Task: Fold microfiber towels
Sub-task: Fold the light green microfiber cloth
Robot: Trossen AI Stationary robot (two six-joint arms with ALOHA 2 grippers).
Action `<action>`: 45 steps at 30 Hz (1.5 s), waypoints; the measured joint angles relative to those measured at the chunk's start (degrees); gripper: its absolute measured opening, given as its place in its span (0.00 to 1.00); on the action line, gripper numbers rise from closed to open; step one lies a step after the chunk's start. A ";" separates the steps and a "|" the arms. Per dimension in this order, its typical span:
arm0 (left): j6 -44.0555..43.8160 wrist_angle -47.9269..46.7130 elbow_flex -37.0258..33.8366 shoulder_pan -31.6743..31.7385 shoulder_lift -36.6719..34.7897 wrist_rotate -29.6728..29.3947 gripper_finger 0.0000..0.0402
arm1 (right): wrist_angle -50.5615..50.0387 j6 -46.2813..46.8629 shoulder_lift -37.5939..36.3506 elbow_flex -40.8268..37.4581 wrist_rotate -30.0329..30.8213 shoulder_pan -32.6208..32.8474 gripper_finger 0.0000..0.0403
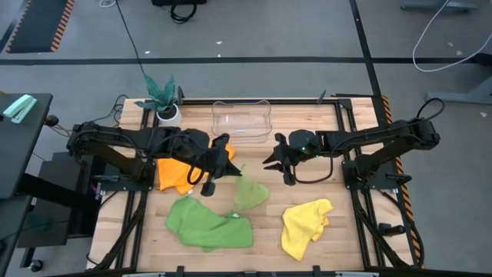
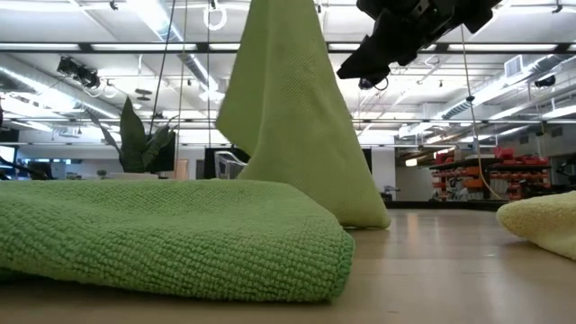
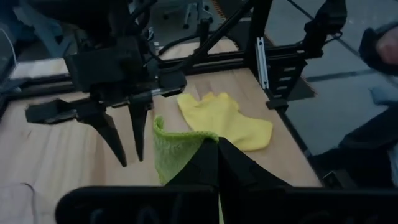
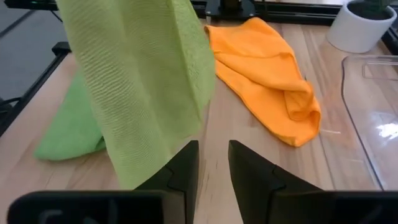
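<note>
My left gripper (image 1: 233, 166) is raised over the table's middle and shut on the light lime green towel (image 2: 297, 117), which hangs below it. My right gripper (image 1: 269, 163) hovers open just to the towel's right, its fingers (image 4: 186, 165) close beside the hanging cloth; whether they touch it I cannot tell. The orange towel (image 4: 267, 74) lies crumpled on the table under the left arm. At the near left the darker green towel (image 1: 207, 225) lies on the table, and the yellow towel (image 1: 304, 223) lies bunched at the near right. My left gripper pinches the lime towel's upper corner (image 3: 180, 143) between its two shut fingers. The fingers come from the table's left, slanting downward. The cloth hangs slack from the fingers in a widening drape, and its lower end (image 2: 360, 216) rests on the table.
A clear plastic bin (image 1: 242, 123) stands at the far middle. A teal-leaved plant in a white pot (image 1: 165, 104) stands at the far left. Bare wood (image 1: 269, 231) shows between the darker green and yellow towels.
</note>
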 joint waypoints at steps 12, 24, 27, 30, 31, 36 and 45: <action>10.35 -2.65 -0.04 2.94 0.00 -2.64 0.00 | -3.49 -3.84 -0.15 0.00 -1.19 0.04 0.23; -25.60 11.68 -0.04 6.95 0.00 -2.39 0.00 | -4.98 9.70 -1.68 0.00 -12.27 -6.73 0.23; -29.19 14.99 -0.04 5.11 -0.38 1.46 0.00 | -8.44 7.17 -2.42 -0.02 -12.77 -9.85 0.23; -31.49 14.67 -0.02 2.79 -0.88 3.27 0.00 | -9.56 4.14 -2.68 -0.02 -13.13 -13.29 0.23; -32.66 15.20 -0.02 2.13 -0.96 3.48 0.00 | -9.39 3.23 -2.71 -0.03 -14.13 -14.37 0.23; -38.04 16.73 0.00 -0.90 -1.28 3.28 0.00 | -6.68 1.19 -2.73 -0.04 -26.07 -20.49 0.23; -44.60 16.53 0.00 -3.24 -1.40 3.32 0.00 | -3.08 2.75 -2.73 -0.04 -44.10 -20.29 0.23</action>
